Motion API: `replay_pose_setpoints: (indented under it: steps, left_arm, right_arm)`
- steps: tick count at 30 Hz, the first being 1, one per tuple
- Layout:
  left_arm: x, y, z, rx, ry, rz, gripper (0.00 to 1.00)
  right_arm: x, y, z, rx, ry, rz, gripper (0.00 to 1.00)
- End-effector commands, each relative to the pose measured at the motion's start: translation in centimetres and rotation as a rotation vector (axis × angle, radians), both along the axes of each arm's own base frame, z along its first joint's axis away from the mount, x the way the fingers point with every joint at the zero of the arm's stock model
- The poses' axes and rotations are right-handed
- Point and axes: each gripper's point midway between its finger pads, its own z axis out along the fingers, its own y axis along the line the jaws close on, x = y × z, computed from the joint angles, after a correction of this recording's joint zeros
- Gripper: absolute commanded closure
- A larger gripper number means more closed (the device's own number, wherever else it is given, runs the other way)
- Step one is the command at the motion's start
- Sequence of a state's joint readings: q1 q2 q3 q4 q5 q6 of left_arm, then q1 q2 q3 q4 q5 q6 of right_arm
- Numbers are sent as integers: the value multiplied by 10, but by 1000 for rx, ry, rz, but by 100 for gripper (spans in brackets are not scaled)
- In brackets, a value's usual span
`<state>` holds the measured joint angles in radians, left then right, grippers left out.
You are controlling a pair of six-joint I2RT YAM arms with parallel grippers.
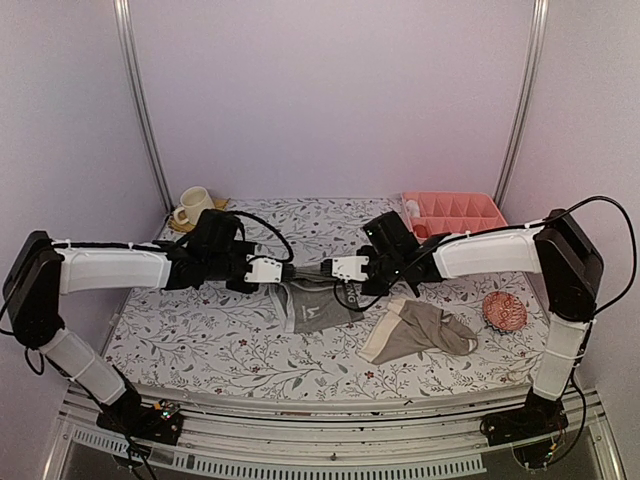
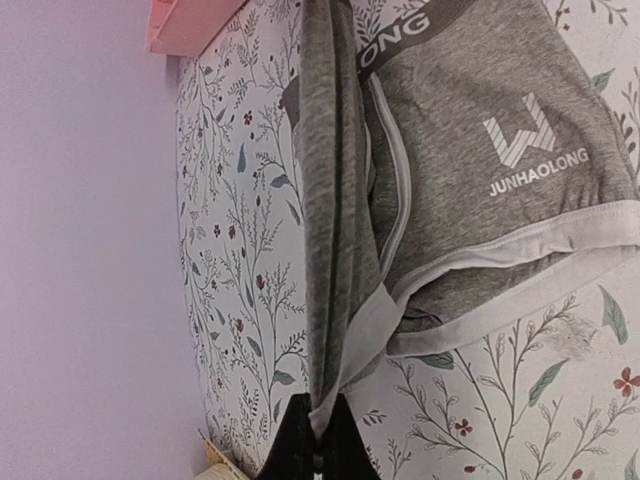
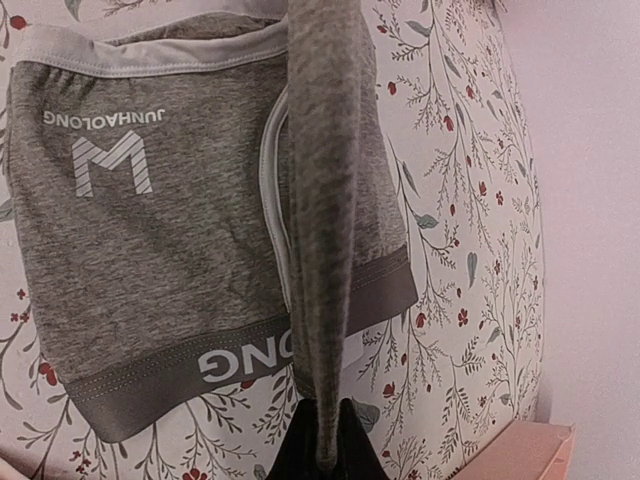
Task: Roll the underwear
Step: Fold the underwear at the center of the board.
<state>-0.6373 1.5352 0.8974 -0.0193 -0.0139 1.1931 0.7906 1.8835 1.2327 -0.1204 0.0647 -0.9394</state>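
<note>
robot arms meet at the centre of the frame over a flower-patterned table [image 1: 220, 345]. the left gripper [image 1: 290, 271] and the right gripper [image 1: 322, 269] are each clenched on one end of a raised fold of the grey underwear [image 1: 318, 312]. the wrist views show a taut band of grey cloth running away from each closed gripper. the rest of the garment lies flat on the table, logo up. the shared pinch looks meant to keep the fold straight, so it can be laid over as the first turn of a roll. the taupe underwear [image 1: 420, 330] lies rumpled just right of centre, untouched, near a pink woven coaster [image 1: 504, 311].
</note>
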Motion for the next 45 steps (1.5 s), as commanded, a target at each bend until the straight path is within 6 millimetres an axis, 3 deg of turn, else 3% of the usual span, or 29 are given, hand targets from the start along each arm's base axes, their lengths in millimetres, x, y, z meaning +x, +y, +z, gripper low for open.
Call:
replay_pose_setpoints:
  steps: [1, 10, 15, 25, 30, 33, 34, 39, 41, 45]
  left_arm:
    - [-33, 7, -16, 30, 81, -54, 100]
    - [-77, -4, -38, 35, 167, -109, 100]
    - [-84, -9, -43, 28, 195, -117, 100]
    - [-104, -18, -58, 48, 263, -163, 99]
    - [-108, -12, -67, 94, 269, -149, 84]
    - [-106, -7, -69, 117, 258, -135, 56]
    - [-106, -5, -70, 122, 254, -132, 51]
    - [-97, -3, -62, 108, 218, -107, 47]
    - [-91, -6, -56, 76, 201, -101, 29]
    - [-86, -17, -54, 39, 184, -128, 24]
  right_arm:
    - [-11, -9, -5, -42, -13, -33, 99]
    - [-29, -12, -12, -86, -12, -52, 98]
    - [-32, -23, -28, -137, -1, -84, 98]
    - [-38, -32, -36, -139, 10, -100, 98]
    - [-41, -31, -32, -130, 9, -102, 98]
    - [-49, -29, -31, -128, 13, -95, 96]
    - [-51, -29, -32, -131, 12, -94, 93]
    - [-58, -30, -39, -159, 18, -102, 89]
    - [-60, -30, -41, -166, 20, -103, 89]
    - [-53, -32, -41, -178, -8, -131, 90]
